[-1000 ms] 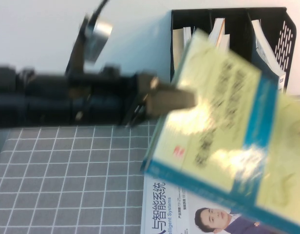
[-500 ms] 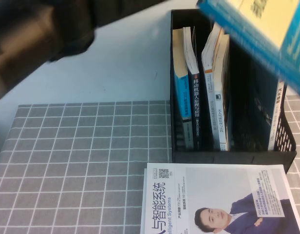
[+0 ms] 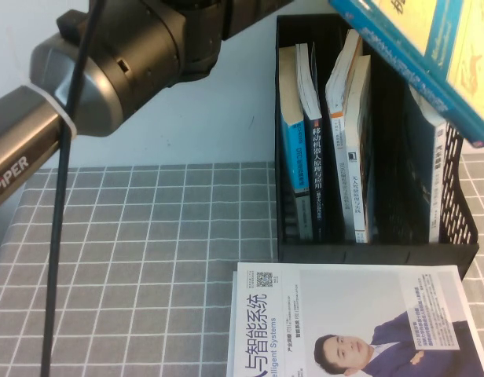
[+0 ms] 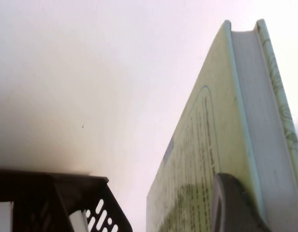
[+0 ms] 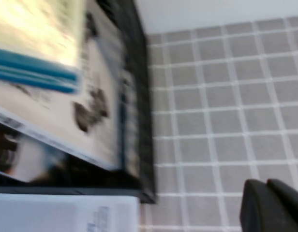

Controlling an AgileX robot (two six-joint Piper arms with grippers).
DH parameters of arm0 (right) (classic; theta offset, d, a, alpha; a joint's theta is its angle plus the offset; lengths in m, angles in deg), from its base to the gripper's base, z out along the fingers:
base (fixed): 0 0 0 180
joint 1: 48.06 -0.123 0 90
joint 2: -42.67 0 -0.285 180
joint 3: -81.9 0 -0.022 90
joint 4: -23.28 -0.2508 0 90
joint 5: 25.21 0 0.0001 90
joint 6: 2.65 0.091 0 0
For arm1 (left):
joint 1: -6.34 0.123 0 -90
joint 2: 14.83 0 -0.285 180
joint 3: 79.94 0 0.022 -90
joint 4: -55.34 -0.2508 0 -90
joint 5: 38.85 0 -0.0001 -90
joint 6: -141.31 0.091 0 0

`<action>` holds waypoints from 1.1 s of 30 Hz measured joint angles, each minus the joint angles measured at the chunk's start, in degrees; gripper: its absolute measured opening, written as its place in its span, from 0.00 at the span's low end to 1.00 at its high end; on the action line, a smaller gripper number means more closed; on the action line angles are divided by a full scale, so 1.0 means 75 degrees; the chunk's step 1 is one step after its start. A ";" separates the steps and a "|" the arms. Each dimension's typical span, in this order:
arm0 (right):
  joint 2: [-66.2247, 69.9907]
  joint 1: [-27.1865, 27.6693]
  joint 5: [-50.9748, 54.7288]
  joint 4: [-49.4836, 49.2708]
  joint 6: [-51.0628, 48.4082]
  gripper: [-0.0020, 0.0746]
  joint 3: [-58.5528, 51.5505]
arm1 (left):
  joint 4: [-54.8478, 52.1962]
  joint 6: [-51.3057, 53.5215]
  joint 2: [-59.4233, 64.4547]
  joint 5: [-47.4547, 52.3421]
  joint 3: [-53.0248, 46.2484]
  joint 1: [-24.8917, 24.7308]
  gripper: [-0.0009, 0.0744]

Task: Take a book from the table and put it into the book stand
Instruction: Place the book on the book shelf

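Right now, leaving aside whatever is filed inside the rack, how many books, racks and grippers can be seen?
Books outside the book stand: 2, the book held aloft in the left gripper, and the white-covered book lying on the table
Book stand: 1
Grippers: 2, the left gripper up with the book, the right gripper over the table beside the stand
Total: 5

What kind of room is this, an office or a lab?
Probably a robot test bench set up like a desk: a grid-marked cloth table, a black book stand with books, and the left pincer holding a yellow-green book above it. The right pincer hovers over the cloth.
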 joint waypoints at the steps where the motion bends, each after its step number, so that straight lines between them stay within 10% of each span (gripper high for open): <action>1: 0.0125 0.0073 0.0015 -0.0842 -0.0606 0.02 0.0000 | -0.0063 0.0000 0.0016 0.0043 0.0000 0.0000 0.27; 13: 0.2779 0.0130 0.0597 -0.8424 -0.5070 0.02 0.0011 | -0.0358 -0.0278 0.0034 0.0646 0.0060 -0.0031 0.27; 33: 0.4028 -0.1507 0.0251 -0.8851 -0.5392 0.02 0.1608 | -0.0837 -0.0097 -0.0120 0.0706 0.0064 -0.0381 0.33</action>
